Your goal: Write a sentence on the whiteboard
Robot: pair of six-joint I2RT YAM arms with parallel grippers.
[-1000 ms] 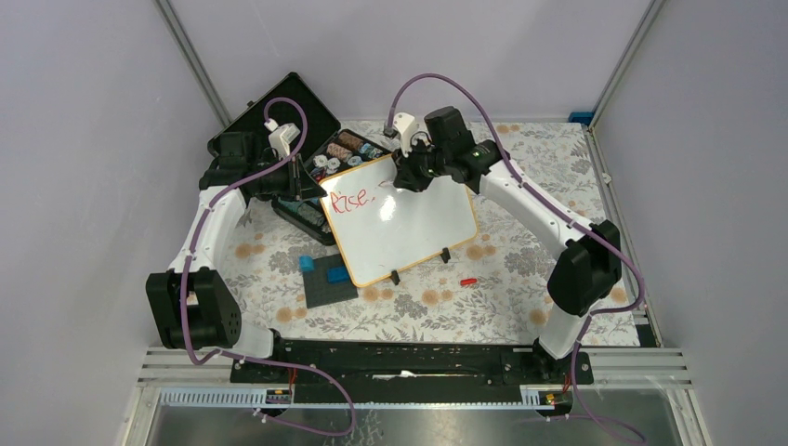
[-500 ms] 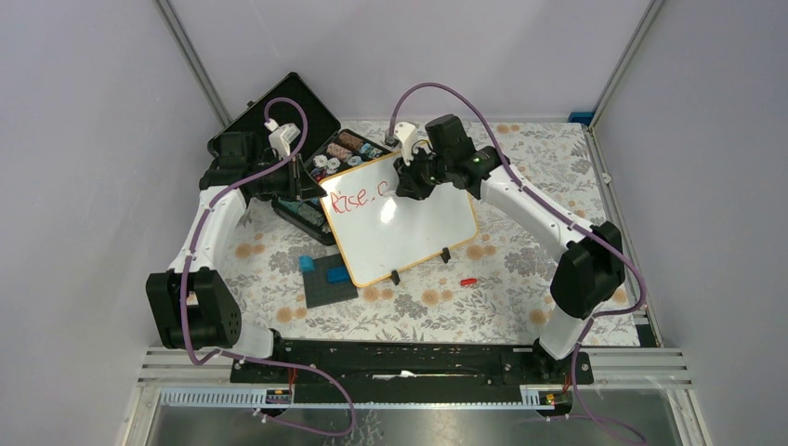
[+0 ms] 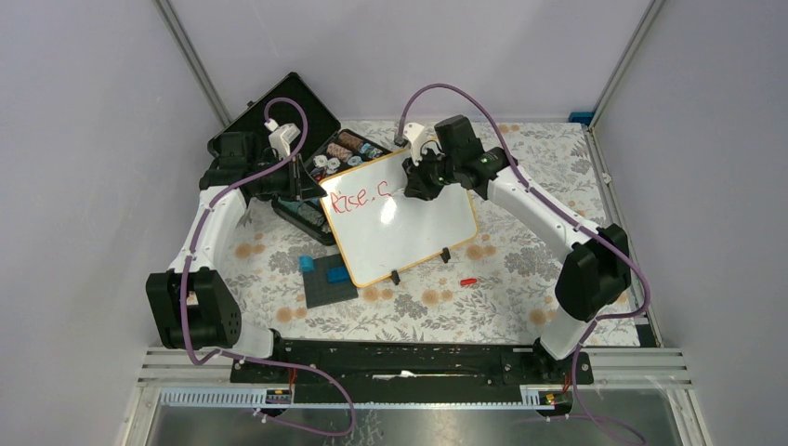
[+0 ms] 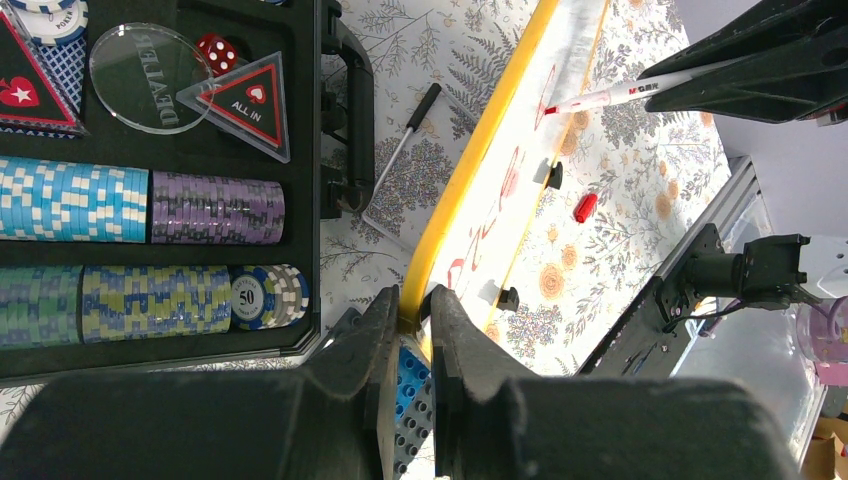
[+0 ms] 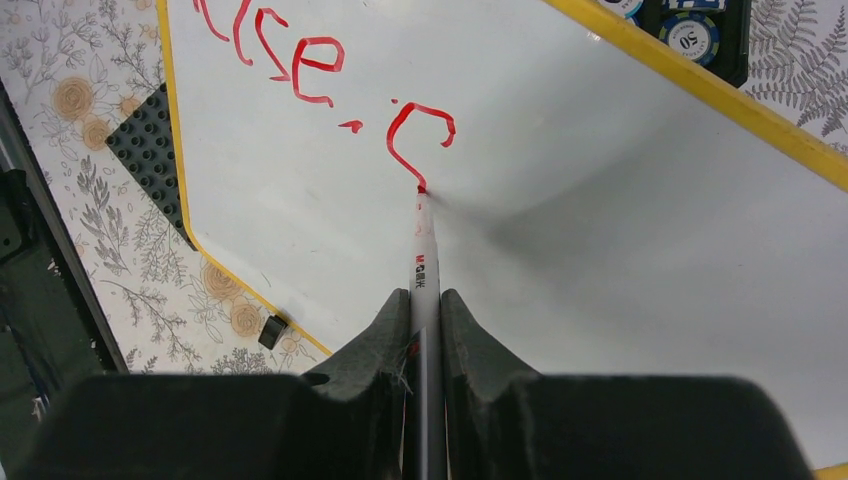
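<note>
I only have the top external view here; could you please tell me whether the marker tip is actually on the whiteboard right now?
Observer: Yes. In the right wrist view the marker tip touches the whiteboard at the lower end of a red curved stroke.
Operator: Thank you. Is the right claw closed on it?
Observer: The right claw is shut on the marker, whose barrel runs straight out between the fingers.
Operator: And what is the left claw doing?
Observer: The left wrist view shows the left claw pinching the whiteboard's yellow frame edge, beside the poker chip case.
</note>
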